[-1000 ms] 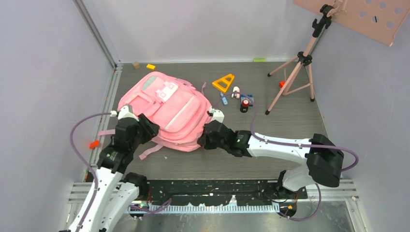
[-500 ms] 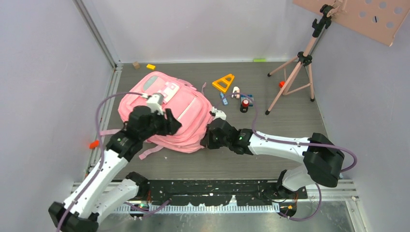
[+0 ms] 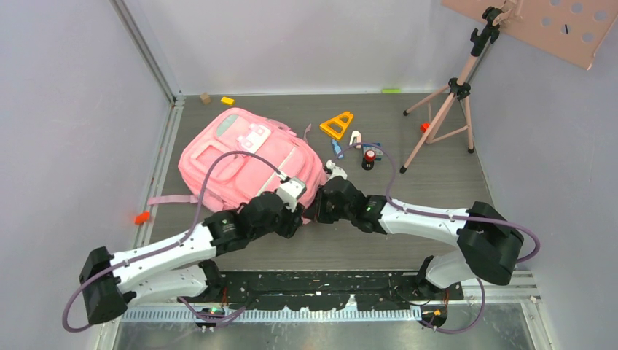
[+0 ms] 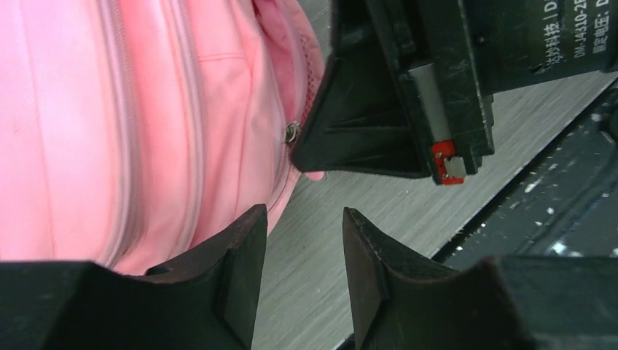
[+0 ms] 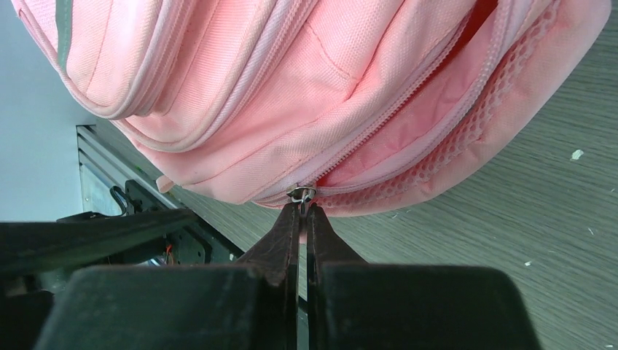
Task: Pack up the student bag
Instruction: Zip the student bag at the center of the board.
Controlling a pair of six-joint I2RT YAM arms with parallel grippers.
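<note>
The pink student bag [image 3: 240, 157] lies flat on the table, left of centre. My right gripper [image 3: 318, 210] is at the bag's near right corner. In the right wrist view the gripper [image 5: 302, 213] is shut on the metal zipper pull [image 5: 301, 195] of the bag [image 5: 291, 87], where a zipper is partly open. My left gripper [image 3: 297, 219] is close beside it at the same corner. In the left wrist view the left gripper [image 4: 302, 222] is open and empty over the table, with the bag [image 4: 109, 131] to its left and the right gripper [image 4: 379, 109] just ahead.
An orange triangle [image 3: 337, 125], a blue item [image 3: 337, 149], a white item [image 3: 355, 137] and a red-capped black item [image 3: 369, 158] lie right of the bag. A pink tripod [image 3: 444, 109] stands at the far right. Small blocks [image 3: 228, 100] lie by the back wall.
My left arm has swung from the bag's left side across to its near right corner, next to my right gripper. The right gripper has shifted slightly, still at that corner.
</note>
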